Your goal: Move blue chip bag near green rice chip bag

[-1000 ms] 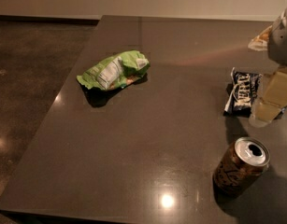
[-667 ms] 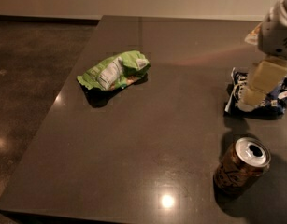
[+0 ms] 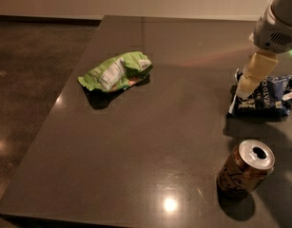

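With the tool (image 3: pixel 248 87) still above the left edge of the blue chip bag (image 3: pixel 274 99), right side of the surface (image 3: pixel 160 151), opening not discernible, grip centrally before travelling left toward the green rice chip bag (image 3: pixel 116 71).

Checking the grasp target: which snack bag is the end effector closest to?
The blue bag, at right: the end effector is over its left end. The green bag lies well apart, at upper left.

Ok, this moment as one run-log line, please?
tool: over left end of blue chip bag | green rice chip bag: far from it | move: not done
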Available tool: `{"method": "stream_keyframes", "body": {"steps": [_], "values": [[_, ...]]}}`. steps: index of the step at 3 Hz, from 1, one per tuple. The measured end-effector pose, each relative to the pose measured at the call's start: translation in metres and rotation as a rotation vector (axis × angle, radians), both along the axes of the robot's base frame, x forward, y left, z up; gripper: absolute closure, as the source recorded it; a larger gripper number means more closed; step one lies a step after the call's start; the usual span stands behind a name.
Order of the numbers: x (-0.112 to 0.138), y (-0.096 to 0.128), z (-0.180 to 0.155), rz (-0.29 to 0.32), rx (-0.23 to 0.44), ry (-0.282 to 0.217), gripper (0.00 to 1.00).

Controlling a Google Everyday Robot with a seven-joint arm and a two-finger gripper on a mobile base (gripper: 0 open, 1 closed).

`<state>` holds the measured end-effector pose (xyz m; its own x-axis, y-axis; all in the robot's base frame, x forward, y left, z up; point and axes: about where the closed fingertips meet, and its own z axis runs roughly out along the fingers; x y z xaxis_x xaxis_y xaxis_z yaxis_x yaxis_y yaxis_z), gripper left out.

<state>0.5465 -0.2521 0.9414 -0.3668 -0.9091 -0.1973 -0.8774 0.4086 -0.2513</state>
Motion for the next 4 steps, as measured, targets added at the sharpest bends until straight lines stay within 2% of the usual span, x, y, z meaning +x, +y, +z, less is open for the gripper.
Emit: {"method": "stream_keyframes", "body": {"steps": [1, 2, 4], "values": [[0.013, -0.020, -0.014, -0.035, -0.041, 0.025, 0.00], [0.017, -0.042, -0.031, -0.054, -0.098, 0.071, 0.00], [0.014, -0.066, -0.053, -0.056, -0.169, 0.157, 0.00]]}}
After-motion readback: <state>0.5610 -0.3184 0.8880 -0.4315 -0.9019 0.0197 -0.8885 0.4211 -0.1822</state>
